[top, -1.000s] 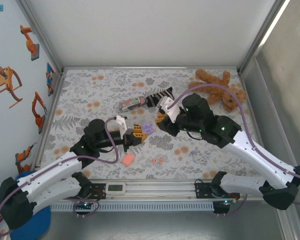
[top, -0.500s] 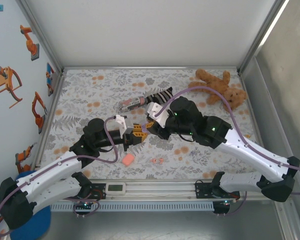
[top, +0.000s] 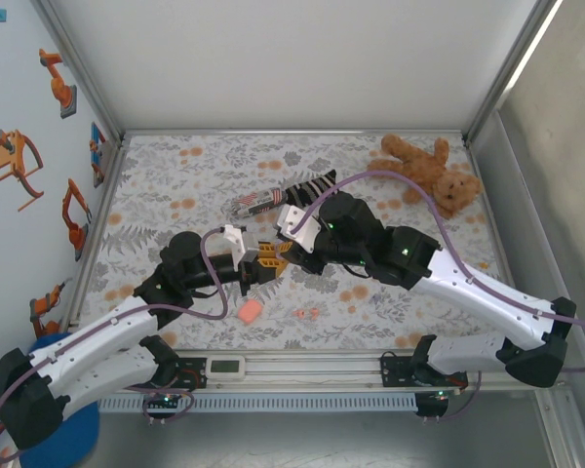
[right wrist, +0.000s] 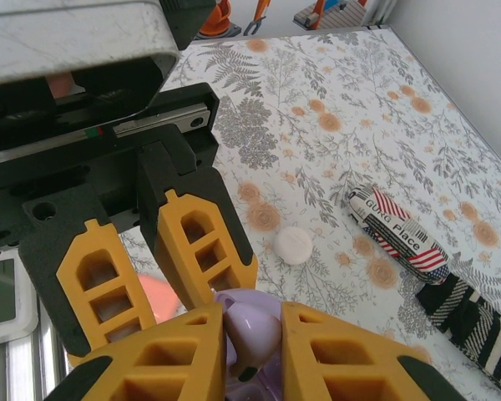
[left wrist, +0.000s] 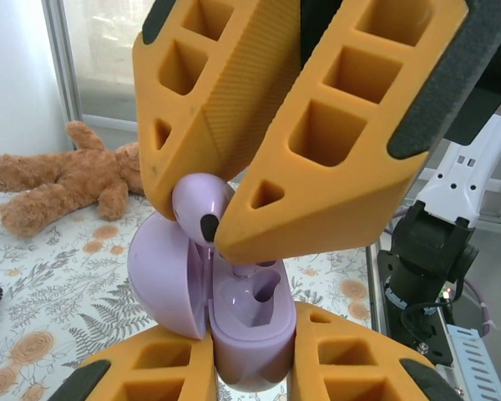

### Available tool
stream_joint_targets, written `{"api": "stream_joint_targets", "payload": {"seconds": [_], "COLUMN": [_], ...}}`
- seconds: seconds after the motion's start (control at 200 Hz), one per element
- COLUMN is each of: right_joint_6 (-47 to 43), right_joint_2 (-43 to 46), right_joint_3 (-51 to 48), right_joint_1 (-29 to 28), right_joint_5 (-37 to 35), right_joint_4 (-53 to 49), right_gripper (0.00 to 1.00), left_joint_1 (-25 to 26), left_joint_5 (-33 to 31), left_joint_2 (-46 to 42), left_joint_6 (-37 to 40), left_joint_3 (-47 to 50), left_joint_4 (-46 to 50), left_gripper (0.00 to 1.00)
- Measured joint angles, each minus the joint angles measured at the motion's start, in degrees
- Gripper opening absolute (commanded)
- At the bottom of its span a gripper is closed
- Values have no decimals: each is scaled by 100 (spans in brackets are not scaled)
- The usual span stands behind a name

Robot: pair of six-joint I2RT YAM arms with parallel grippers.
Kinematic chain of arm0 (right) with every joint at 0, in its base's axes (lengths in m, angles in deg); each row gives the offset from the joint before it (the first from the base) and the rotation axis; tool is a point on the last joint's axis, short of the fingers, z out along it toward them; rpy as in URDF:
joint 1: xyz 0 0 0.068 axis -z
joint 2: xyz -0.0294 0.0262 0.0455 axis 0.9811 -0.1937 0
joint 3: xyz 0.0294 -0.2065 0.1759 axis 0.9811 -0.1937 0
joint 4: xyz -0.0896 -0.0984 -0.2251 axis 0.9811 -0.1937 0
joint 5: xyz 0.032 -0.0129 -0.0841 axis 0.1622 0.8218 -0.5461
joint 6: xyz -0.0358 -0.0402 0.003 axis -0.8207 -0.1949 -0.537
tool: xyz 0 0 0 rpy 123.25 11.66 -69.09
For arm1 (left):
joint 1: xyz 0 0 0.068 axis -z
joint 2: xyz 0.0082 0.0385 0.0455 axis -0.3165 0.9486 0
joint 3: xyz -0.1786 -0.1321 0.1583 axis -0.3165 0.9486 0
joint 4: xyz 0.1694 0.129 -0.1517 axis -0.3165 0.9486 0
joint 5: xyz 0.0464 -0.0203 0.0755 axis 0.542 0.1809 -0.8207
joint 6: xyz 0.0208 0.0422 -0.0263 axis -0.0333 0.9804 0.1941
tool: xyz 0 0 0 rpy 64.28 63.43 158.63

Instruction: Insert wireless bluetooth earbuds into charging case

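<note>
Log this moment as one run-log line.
left gripper: shut on lilac case, lid open | right gripper: shut on lilac earbud | earbud over slot, unseated

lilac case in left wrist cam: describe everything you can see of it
The lilac case is glossy plastic, open, its lid hinged back to the left. It stands upright, clamped by the left gripper, showing moulded wells inside. The right gripper holds a lilac earbud whose stem reaches into one well.
</note>
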Motion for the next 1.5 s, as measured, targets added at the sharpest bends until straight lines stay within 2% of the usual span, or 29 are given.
{"api": "stream_joint_targets", "payload": {"seconds": [1.497], "right_joint_6": [4], "right_joint_2": [13], "right_joint_3": [-2], "right_joint_1": [-107], "right_joint_5": [-149], "right_joint_4": [-26], "right_gripper": [21], "left_joint_1": [9], "left_joint_5": [-92], "left_joint_2": [-13], "left_joint_6": [0], "left_joint_3": [-2], "left_joint_4": [81], "left_gripper": [0]}}
